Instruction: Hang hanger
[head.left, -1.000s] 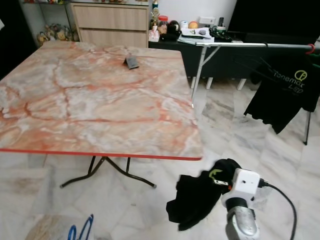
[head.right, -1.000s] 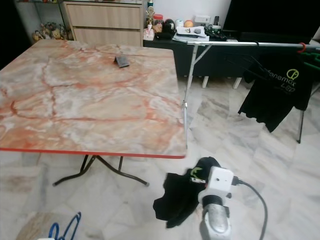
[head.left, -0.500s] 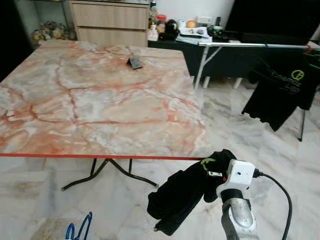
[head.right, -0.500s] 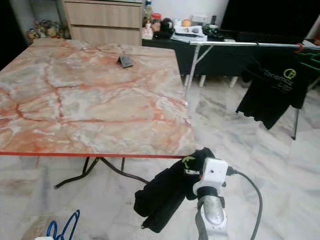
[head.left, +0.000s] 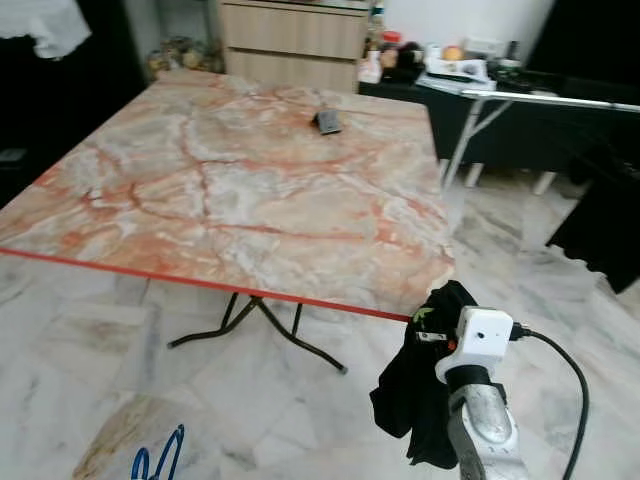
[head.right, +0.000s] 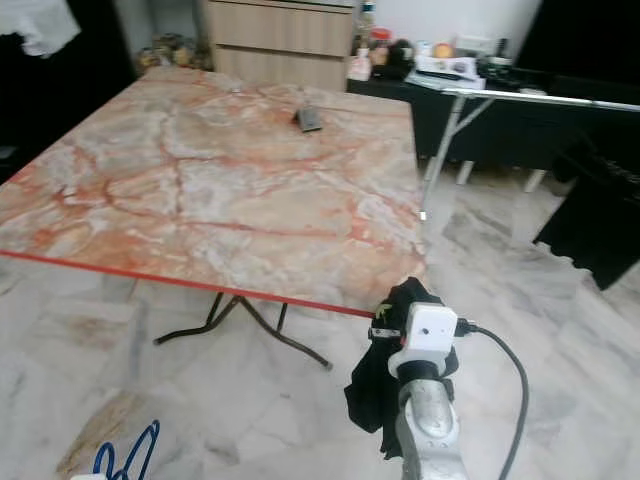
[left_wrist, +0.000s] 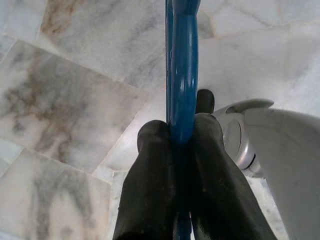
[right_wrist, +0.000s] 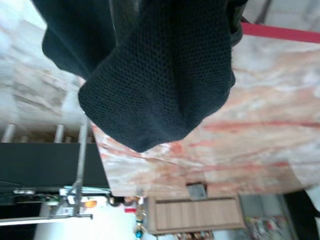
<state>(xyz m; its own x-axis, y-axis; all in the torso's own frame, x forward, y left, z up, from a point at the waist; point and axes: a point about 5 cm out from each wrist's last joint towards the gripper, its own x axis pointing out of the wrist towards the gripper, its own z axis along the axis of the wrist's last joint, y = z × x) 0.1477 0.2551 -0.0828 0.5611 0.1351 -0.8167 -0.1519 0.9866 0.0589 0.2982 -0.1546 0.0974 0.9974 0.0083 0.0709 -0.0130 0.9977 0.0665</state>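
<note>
Marble floor (left_wrist: 75, 75) under left gripper (left_wrist: 182, 132) clamped on blue hanger (left_wrist: 182, 60); right gripper's jaw state untellable, buried in black shirt (head.left: 425, 400)

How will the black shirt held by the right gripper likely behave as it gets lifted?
Probably floppy: the shirt hangs in limp folds below the right gripper. Likely light, since the mesh cloth looks thin in the wrist view. It may swing or slip, bunched rather than spread.
</note>
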